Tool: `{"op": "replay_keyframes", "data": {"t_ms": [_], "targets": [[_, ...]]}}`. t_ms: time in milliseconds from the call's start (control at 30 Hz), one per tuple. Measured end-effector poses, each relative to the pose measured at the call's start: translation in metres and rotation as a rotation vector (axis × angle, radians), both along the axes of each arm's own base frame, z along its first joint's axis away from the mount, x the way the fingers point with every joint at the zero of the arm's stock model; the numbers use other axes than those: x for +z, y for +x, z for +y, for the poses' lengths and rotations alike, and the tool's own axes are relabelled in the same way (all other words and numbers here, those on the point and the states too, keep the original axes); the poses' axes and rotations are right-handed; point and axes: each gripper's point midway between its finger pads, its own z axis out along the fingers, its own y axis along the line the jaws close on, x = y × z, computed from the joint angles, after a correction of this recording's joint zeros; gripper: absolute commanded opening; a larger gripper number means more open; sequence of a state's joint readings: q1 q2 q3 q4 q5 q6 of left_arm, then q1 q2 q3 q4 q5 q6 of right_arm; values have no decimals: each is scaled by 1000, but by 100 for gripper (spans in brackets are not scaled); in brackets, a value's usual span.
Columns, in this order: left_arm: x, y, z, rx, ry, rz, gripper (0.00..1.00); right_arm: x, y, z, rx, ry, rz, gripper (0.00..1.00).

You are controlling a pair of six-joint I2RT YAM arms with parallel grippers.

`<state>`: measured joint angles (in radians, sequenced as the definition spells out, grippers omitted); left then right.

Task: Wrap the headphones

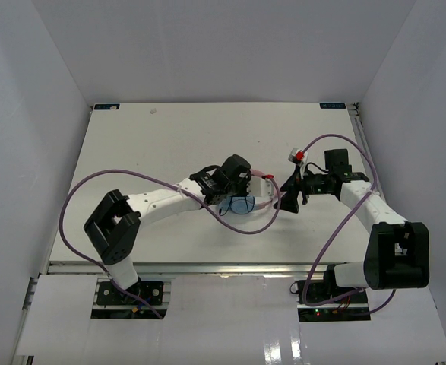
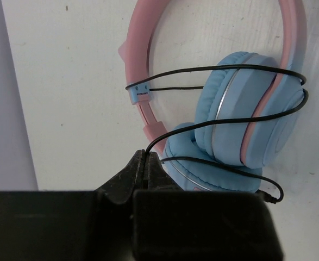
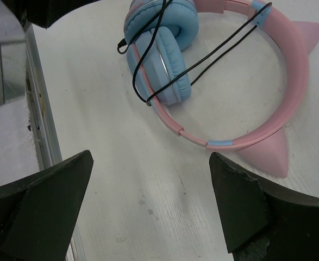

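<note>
The headphones (image 2: 251, 109) lie on the white table, with two light blue earcups folded together and a pink headband (image 2: 137, 43) that has small ears. Their thin black cord (image 2: 213, 69) runs in loops across the earcups and the headband. My left gripper (image 2: 145, 157) is shut on the cord just behind the lower earcup, and the cord comes out between the closed tips. In the top view the left gripper (image 1: 234, 188) sits over the headphones (image 1: 241, 204). My right gripper (image 3: 151, 157) is open above bare table, just short of the headband (image 3: 295, 70), with nothing between its fingers.
Thick purple robot cables (image 1: 245, 228) sweep across the table in front of the headphones. A small red and white part (image 1: 298, 157) sits by the right arm. The table's metal edge (image 3: 39, 136) runs along the left of the right wrist view. White walls enclose the table.
</note>
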<state>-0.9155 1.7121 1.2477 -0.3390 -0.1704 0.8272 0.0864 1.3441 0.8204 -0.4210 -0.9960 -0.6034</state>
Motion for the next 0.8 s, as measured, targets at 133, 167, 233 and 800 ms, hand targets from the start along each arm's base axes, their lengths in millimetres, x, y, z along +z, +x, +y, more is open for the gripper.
{"op": "replay_keyframes", "data": {"t_ms": [133, 167, 233, 800], "targets": [[-5, 5, -2, -39, 57, -71, 8, -3, 0, 0, 3, 0, 9, 93], [-7, 7, -4, -48, 67, -85, 8, -4, 0, 0, 4, 0, 12, 93], [-12, 12, -8, -63, 84, -107, 9, -5, 0, 0, 4, 0, 16, 92], [-31, 35, -23, -97, 146, -180, 65, -6, -5, -1, 8, 9, 38, 90]]}}
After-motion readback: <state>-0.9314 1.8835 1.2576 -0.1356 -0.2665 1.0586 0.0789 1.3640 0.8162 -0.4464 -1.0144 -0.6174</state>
